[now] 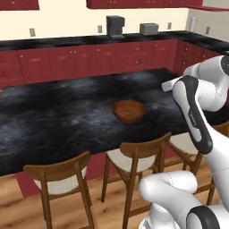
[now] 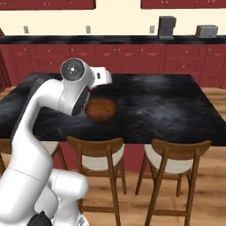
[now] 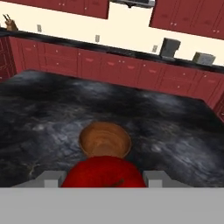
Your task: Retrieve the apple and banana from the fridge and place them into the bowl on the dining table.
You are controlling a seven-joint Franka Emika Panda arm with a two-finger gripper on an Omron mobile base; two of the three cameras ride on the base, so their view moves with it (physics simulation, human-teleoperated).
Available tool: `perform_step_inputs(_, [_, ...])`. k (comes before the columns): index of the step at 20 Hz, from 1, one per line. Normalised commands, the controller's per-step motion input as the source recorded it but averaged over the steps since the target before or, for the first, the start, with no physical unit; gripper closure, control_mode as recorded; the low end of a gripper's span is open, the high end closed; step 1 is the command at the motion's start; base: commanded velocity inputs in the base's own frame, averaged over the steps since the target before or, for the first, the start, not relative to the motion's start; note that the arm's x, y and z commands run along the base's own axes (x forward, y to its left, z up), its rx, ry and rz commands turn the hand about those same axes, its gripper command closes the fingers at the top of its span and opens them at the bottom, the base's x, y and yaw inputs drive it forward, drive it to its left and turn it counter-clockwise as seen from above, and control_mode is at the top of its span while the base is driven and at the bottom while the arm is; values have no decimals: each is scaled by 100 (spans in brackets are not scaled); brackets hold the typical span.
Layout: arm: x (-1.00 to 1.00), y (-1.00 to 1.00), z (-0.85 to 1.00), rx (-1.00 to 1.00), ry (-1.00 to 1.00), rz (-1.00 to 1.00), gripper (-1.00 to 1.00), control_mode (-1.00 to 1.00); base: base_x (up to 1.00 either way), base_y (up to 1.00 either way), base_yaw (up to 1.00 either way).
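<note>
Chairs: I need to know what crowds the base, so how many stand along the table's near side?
3 in the left base view: left chair, middle chair, and right chair partly behind the arm. More may be hidden.

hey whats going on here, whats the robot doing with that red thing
The robot arm is carrying the apple in its gripper, jaws closed on it from either side. In the hand view the apple sits just short of the brown bowl, which stands on the black marbled dining table and looks empty. The arm reaches over the table's near edge, above the wooden chairs. The apple has not been let go into the bowl yet.
</note>
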Motion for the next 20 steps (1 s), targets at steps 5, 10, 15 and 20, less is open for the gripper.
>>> perform_step_inputs(5, [0,0,0,0,0,0,100,100,43,-2,39])
perform_step_inputs(10, [0,0,0,0,0,0,100,100,35,-15,40])
perform_step_inputs(15, [0,0,0,0,0,0,100,100,47,-41,35])
perform_step_inputs(20, [0,0,0,0,0,0,100,100,53,-70,19])
